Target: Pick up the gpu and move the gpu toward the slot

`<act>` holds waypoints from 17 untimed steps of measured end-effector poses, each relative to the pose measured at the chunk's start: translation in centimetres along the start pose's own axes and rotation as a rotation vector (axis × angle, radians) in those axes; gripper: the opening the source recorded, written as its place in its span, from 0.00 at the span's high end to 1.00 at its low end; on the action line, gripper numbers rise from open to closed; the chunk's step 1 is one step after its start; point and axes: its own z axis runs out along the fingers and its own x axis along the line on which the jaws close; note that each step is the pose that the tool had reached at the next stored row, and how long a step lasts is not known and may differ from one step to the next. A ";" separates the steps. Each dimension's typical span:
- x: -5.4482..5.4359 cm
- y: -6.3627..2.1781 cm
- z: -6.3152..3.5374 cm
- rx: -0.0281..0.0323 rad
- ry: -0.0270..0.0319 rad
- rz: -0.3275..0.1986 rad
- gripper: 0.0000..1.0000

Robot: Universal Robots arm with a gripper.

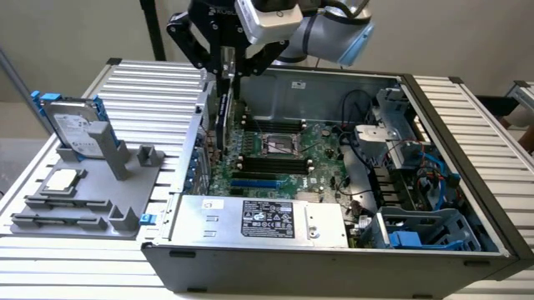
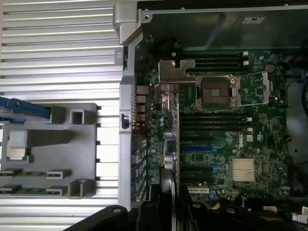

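Here the gripper [image 1: 232,69] was squeezed shut on the gpu [image 1: 224,109], holding the thin card up on its edge. The card hung inside the open computer case [image 1: 334,262], over the green motherboard [image 1: 276,165] near the case wall. A hard drive [image 1: 74,128] stood well apart on the gray tray [image 1: 50,212].

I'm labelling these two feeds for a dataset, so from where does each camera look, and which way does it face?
Exterior view: off the arm, raised, looking down into the open computer case; shows the arm and gripper holding the gpu edge-on above the motherboard.
Wrist view: on the wrist, facing straight down along the gpu; dark gripper parts show at the picture's edge.
Shared: gpu, motherboard with CPU socket, grey fixture tray holding the small chip.
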 end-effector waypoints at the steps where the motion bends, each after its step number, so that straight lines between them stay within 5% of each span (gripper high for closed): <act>1: -0.5 0.01 -0.01 0.0000 0.0000 0.000 0.74; 10: -4.6 0.39 0.20 0.0001 0.0000 0.000 0.74; 17: -7.6 1.52 0.72 0.0022 -0.0001 0.000 0.74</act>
